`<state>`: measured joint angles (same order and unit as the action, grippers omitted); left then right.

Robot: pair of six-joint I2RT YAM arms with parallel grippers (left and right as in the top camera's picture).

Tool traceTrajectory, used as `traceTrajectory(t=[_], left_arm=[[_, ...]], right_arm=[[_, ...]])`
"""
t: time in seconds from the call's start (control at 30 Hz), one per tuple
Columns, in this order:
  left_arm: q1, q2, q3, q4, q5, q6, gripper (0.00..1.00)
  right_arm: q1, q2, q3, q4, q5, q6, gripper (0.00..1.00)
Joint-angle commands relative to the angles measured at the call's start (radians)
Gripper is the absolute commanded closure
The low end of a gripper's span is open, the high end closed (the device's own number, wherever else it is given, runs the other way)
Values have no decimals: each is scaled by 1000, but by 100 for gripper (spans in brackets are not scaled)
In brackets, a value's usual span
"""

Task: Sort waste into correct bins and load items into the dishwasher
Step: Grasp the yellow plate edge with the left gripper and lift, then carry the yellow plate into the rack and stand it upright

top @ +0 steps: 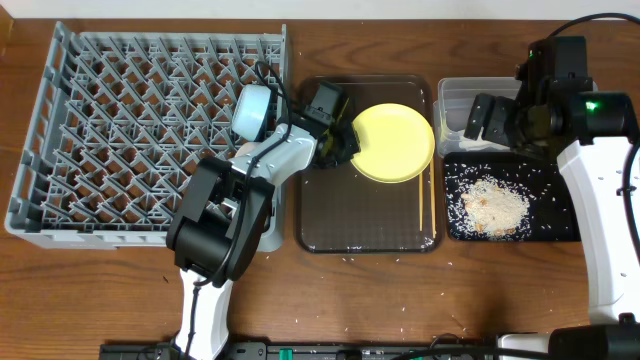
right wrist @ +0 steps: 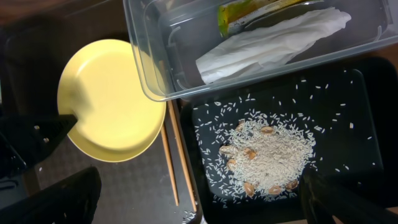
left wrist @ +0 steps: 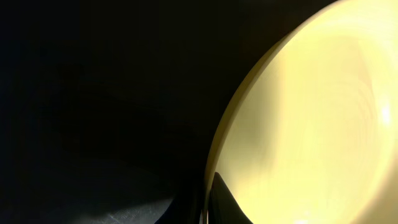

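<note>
My left gripper (top: 345, 143) is shut on the left rim of the round yellow plate (top: 395, 142), which is over the dark brown tray (top: 330, 225); in the left wrist view the plate's rim (left wrist: 214, 155) sits between my fingers (left wrist: 208, 205). The plate also shows in the right wrist view (right wrist: 106, 102). My right gripper (right wrist: 199, 199) is open and empty above the clear tub beside the black tray (top: 560, 225) holding rice scraps (right wrist: 270, 152). The clear tub (right wrist: 149, 68) holds the white napkin (right wrist: 261, 40) and the yellow-green wrapper (right wrist: 239, 15). Two chopsticks (right wrist: 174, 165) lie on the brown tray's right side.
The grey dish rack (top: 150, 130) stands at the left with a white cup visible in it. Loose rice grains lie on the wood table in front of the brown tray (top: 400, 260).
</note>
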<state>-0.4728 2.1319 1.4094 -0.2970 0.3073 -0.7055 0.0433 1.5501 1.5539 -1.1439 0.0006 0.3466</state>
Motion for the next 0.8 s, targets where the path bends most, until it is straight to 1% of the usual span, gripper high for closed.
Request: traceTrajectory(t=[0.0, 0.3, 0.4, 0.53, 0.6, 0.7, 0.73, 0.77], left_arm=[[26, -43, -15, -7, -34, 28, 93], [59, -283, -15, -7, -40, 176, 93], [84, -346, -15, -8, -79, 222, 93], [134, -430, -15, -12, -175, 292, 93], [169, -480, -15, -16, -254, 354, 93], [211, -539, -15, -14, -396, 475, 93], [228, -559, -15, -14, -476, 541, 93], [238, -570, -15, -14, -526, 582, 93]], right_arm=[[3, 4, -5, -1, 10, -11, 1], [3, 4, -5, -1, 10, -11, 1], [3, 4, -5, -1, 10, -11, 1], [3, 4, -5, -1, 10, -11, 1], [3, 4, -5, -1, 10, -11, 1], [3, 4, -5, -1, 10, -11, 1], [3, 4, -5, -1, 10, -11, 1], [3, 4, -5, -1, 10, -11, 1]])
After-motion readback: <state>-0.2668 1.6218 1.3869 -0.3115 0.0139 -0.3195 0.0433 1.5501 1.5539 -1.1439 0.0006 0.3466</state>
